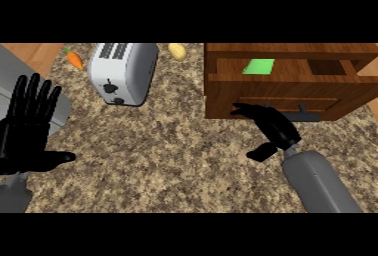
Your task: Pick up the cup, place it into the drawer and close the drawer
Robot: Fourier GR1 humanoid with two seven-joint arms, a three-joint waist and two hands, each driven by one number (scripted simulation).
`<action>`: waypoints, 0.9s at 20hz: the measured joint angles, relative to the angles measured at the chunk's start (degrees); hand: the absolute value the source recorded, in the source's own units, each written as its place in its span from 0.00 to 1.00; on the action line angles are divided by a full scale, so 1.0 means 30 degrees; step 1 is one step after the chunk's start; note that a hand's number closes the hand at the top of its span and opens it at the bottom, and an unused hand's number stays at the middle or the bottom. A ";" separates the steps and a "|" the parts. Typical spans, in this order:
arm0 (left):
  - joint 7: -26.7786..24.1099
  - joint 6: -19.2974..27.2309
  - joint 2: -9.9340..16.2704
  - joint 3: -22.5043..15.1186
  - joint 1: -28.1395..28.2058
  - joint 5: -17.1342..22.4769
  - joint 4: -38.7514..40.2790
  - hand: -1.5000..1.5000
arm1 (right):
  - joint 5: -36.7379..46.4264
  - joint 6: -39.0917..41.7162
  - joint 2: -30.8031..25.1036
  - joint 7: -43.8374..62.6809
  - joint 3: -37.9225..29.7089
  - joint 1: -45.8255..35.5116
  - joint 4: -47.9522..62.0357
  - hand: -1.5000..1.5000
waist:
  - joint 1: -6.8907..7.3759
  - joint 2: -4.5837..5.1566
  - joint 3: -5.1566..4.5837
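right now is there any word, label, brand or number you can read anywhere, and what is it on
None: no readable text shows anywhere.
The toaster shows only slots and a plain knob.
The green cup in the drawer is plain.
The carrot and the counter bear no text.

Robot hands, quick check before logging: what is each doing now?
Left robot hand: open, holding nothing.
Right robot hand: open, fingertips against brown wooden drawer front.
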 measured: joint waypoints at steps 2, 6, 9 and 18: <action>0.0091 -0.0737 0.0167 0.0542 0.0151 0.0145 0.0245 0.00 | 0.0158 -0.0531 0.0172 -0.0804 -0.0421 -0.1068 0.1988 0.00 | 0.0024 -0.0038 -0.0027; 0.0095 -0.1795 0.0096 0.1078 0.0306 0.0037 0.0773 0.00 | 0.0085 -0.1162 0.0415 -0.2059 -0.1593 -0.3671 0.6009 0.00 | 0.0117 -0.0003 -0.0031; 0.0015 -0.2079 -0.0170 0.1250 0.0553 -0.0328 0.0749 0.00 | -0.0149 -0.1156 0.0377 -0.3060 -0.2413 -0.5371 0.8582 0.00 | 0.0155 -0.0005 -0.0034; 0.0246 -0.2817 -0.0420 0.1594 0.0030 -0.0479 0.1179 0.00 | -0.0601 -0.0199 -0.1006 -0.6421 -0.3959 -0.8947 1.3760 0.00 | 0.0662 -0.0058 -0.0079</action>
